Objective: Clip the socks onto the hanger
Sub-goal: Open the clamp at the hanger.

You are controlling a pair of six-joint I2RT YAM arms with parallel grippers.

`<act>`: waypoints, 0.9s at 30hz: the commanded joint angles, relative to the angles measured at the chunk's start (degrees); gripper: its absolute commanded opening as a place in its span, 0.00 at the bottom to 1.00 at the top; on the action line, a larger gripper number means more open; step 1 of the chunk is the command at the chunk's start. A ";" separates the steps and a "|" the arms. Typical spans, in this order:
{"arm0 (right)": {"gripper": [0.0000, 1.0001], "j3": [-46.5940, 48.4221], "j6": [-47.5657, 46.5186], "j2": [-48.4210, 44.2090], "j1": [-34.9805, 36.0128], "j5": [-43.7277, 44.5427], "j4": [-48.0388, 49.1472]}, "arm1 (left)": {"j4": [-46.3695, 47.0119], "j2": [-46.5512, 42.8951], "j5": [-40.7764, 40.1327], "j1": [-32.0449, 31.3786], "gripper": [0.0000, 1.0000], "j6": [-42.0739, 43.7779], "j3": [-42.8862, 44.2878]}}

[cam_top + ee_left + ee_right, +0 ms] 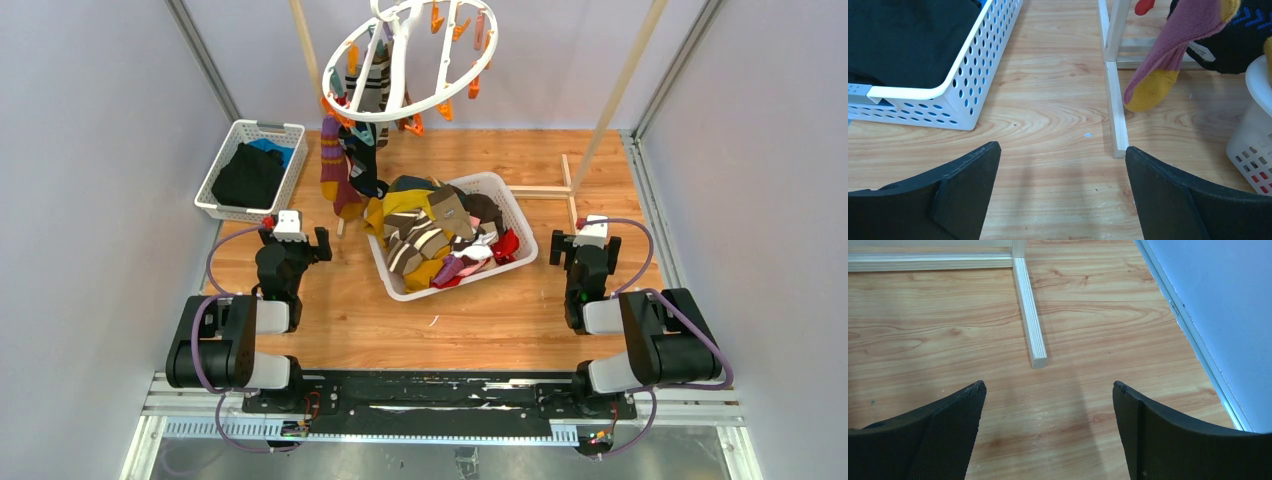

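**Both arms wait with open fingers beside the sock basket**

We see the hanger [410,65] hanging up high at the back of the table [480,330]. Its ring is tilted, its hook points up, and its orange clips [445,110] dangle down. We think it hangs there so the arms can reach up to it and so clipped socks can drop free.

A few socks [345,165] are clipped at the low left side of the ring. Their long way runs up and down, with the toes pointing at the table. In the left wrist view, 1 purple sock [1173,45] with a yellow toe slants down toward a wood strip [1113,100]. We cannot tell if its toe touches the table.

Most of the socks lie in a heap [430,235] in the big white basket [500,185], between the 2 arms. They are folded and crossed, so they point every way. We think the basket keeps them together and near both arms.

The left fingers [965,172] are spread wide with nothing between them, low over bare wood. They are near a small white basket [948,85] that holds a black cloth [898,35]. The right fingers [948,415] are spread wide too, and empty, near the right wall.

We think the arms stand 1 on each side so either can dip into the heap. No sock from the heap is picked yet.
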 commanded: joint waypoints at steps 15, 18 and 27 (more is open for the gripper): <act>0.95 10.42 0.38 -7.41 0.87 5.86 -21.18 | -0.22 -1.29 0.70 -0.20 1.00 2.34 0.43; 0.96 24.33 9.35 -9.89 0.92 9.80 -46.09 | -11.81 -5.44 -0.50 0.48 1.00 1.21 5.97; 0.96 31.98 29.89 -12.50 -2.63 -24.00 -46.36 | -51.97 -16.49 7.79 5.42 1.00 -0.62 27.08</act>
